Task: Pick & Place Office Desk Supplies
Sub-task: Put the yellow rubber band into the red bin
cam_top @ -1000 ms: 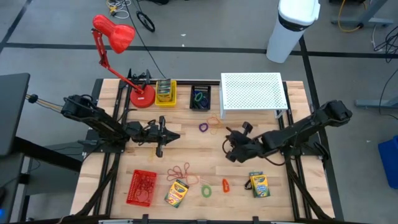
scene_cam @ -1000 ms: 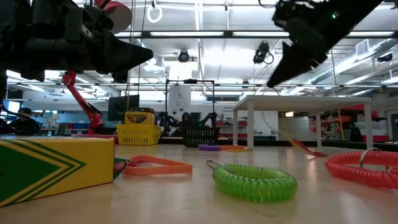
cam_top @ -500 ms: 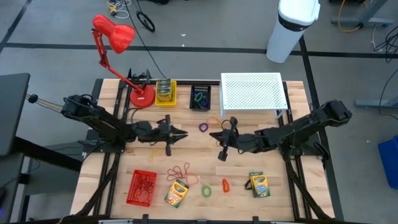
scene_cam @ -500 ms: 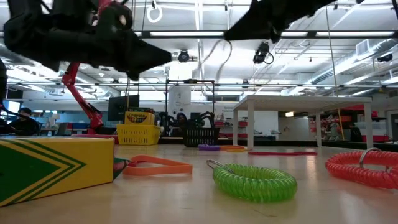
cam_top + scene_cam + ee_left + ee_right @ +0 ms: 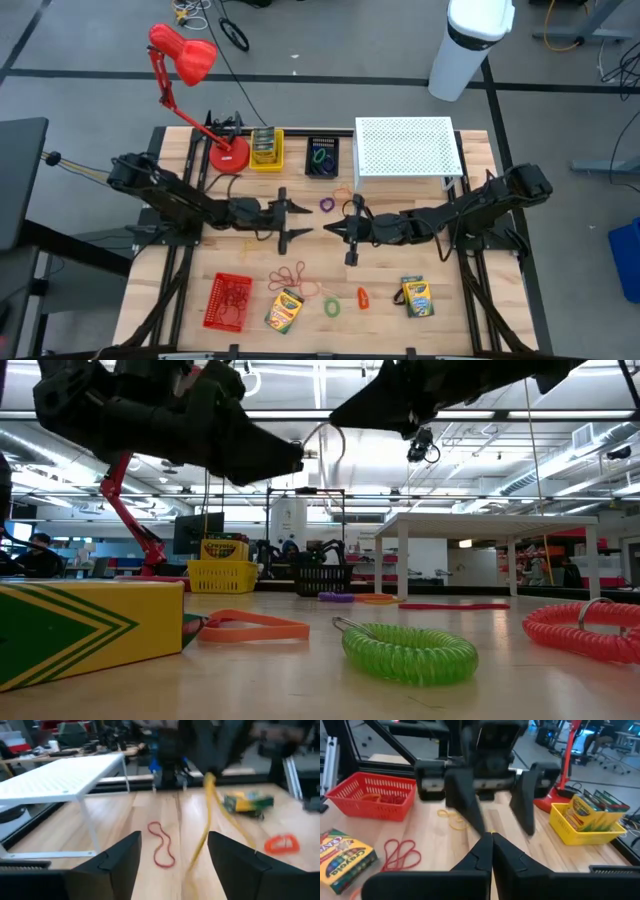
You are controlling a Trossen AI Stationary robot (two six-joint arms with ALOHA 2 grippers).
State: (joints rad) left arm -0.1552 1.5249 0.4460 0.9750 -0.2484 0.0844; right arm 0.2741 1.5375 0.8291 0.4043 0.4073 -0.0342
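Yellow rubber band [image 5: 206,815], that's the one to watch. It is strung up in the air over the middle of the table [image 5: 320,265], not lying on it. As far as I can tell, its far end is pinched in my right gripper [image 5: 331,228], whose fingers are clenched tight, tip to tip. From there the strand sags back toward my left gripper [image 5: 304,211] and passes between its two fingers. Those are spread wide and grip nothing.

So the band's long axis runs roughly along the line between my two grippers, 3 o'clock to 9 o'clock across the table in the overhead view. Seen from my left gripper, the band and the right gripper sit at 3 o'clock, very near, tips almost nose to nose but apart.

My read is that the right arm alone carries it now. The red basket [image 5: 226,277] with the other bands sits down at about 7 o'clock from here, nearer my left arm. The right arm would have to reach across, and the slack strand could snag on my open left fingers on the way.
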